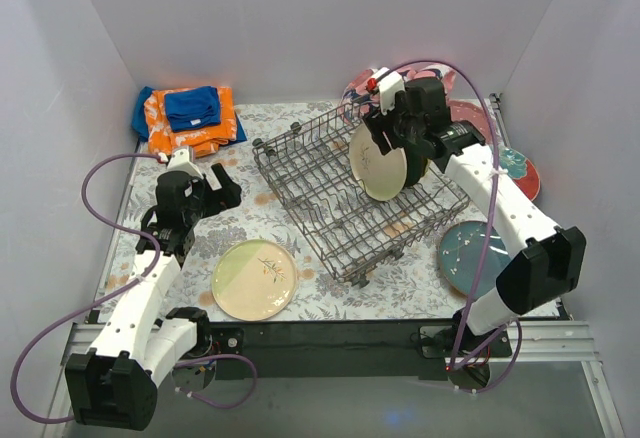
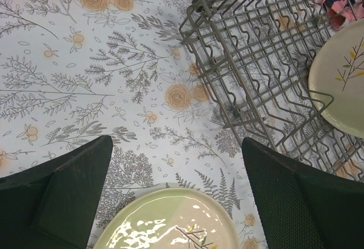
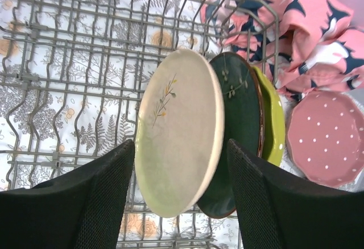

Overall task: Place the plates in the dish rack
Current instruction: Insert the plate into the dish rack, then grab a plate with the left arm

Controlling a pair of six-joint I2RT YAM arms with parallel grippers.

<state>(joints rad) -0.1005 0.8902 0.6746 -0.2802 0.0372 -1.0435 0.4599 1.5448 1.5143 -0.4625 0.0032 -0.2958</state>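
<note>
The grey wire dish rack (image 1: pixel 320 173) stands mid-table. A cream leaf-sprig plate (image 3: pixel 179 129) stands upright in it, with a dark green plate (image 3: pixel 243 124) and a lime green plate (image 3: pixel 274 125) right behind. My right gripper (image 3: pixel 181 145) is open and straddles the cream plate's edge, with a slim gap at each pad; it also shows in the top view (image 1: pixel 398 158). My left gripper (image 2: pixel 176 141) is open and empty, well above the cloth-covered table, just beyond a cream-and-green plate (image 2: pixel 170 220) that lies flat (image 1: pixel 254 279).
A teal plate (image 1: pixel 470 256) lies right of the rack, a red-rimmed plate (image 1: pixel 522 173) farther right, and a dotted pink plate (image 3: pixel 325 138) beside the rack. A pink-and-navy cloth (image 3: pixel 301 27) is behind it. Orange and blue cloths (image 1: pixel 188 118) lie at the back left.
</note>
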